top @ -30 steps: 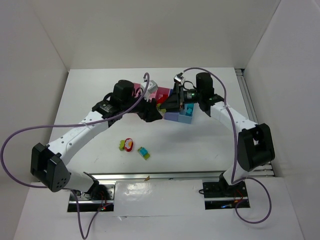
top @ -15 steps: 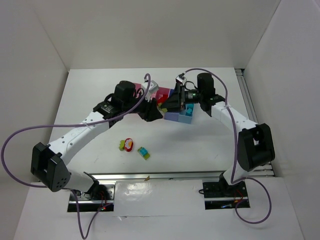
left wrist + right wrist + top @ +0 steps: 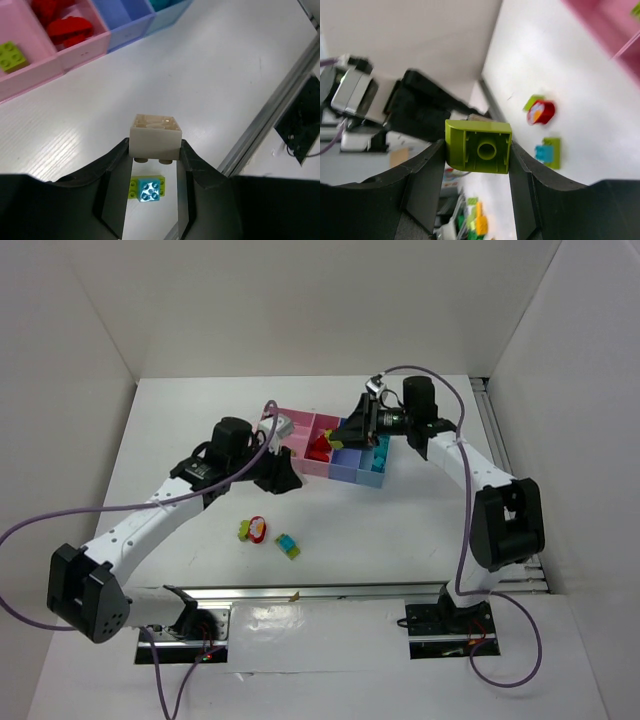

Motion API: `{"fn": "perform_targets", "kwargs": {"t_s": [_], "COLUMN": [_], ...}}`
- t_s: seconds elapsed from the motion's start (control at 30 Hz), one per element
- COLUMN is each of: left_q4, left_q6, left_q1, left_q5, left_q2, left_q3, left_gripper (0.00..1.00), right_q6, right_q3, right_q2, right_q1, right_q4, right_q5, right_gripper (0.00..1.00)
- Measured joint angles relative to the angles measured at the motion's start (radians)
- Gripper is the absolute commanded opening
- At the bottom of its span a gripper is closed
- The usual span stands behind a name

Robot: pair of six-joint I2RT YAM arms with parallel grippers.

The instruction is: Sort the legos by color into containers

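The left arm has pulled back from the row of pink, blue and light-blue plastic bins (image 3: pixel 82 49). Its left fingers (image 3: pixel 114 170) are clamped on a cream plastic brick (image 3: pixel 156 131) above the white tabletop (image 3: pixel 390 530). The right fingers (image 3: pixel 427 172) grasp a lime-green brick (image 3: pixel 479 146) over the bins. A teal-and-green brick (image 3: pixel 147 189) lies loose.

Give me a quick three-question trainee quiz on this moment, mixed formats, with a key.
1. True or false: the left gripper is shut on a cream brick.
2. What colour is the held brick in the right gripper? A red, B lime green, C teal.
3. Fill in: in the left wrist view, the lone brick in the leftmost pink bin is ___.

Key: 1 true; 2 B; 3 lime green.
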Motion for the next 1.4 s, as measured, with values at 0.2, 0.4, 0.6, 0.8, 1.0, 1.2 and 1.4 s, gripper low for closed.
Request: {"fn": "perform_targets", "kwargs": {"t_s": [0.2,0.4,0.6,0.8,1.0,1.2,1.4], "left_q4": [-0.063,-0.174,-0.233,-0.246,-0.241,-0.185,-0.128], "left_q6": [-0.134,-0.239,-0.283,-0.29,-0.306,-0.312,-0.328], "left_q1": [0.121,0.202,0.214,0.214,0.205,0.106,0.005], "left_q5": [-0.158,-0.309,-0.343,-0.304,-0.25,-0.218,-0.2], "left_q2": [-0.104,-0.174,-0.203,-0.175,-0.102,0.065,0.256], "left_q3": [-0.048,-0.053,-0.023,0.018,0.069,0.195,0.319], "left_gripper": [0.0,0.0,0.0,0.0,0.0,0.0,0.0], "right_q6": [-0.111,-0.201,-0.265,-0.295,-0.307,-0.326,-0.299], "right_q3": [0.312,0.697,0.995,1.028,0.881,0.493,0.187], "right_q2": [0.201,0.487,0.764,0.814,0.675,0.227,-0.143], "right_q1": [0.083,0.2,0.257,0.265,0.243,0.147,0.016], "right_q4": [-0.16,-0.307,-0.447,-0.512,-0.5,-0.476,-0.446], "right_q5": [0.275,0.595,0.761,0.809,0.883,1.088,1.316], "right_gripper": [0.37,0.37,0.81,0.87,0.83,0.89,0.92]}}
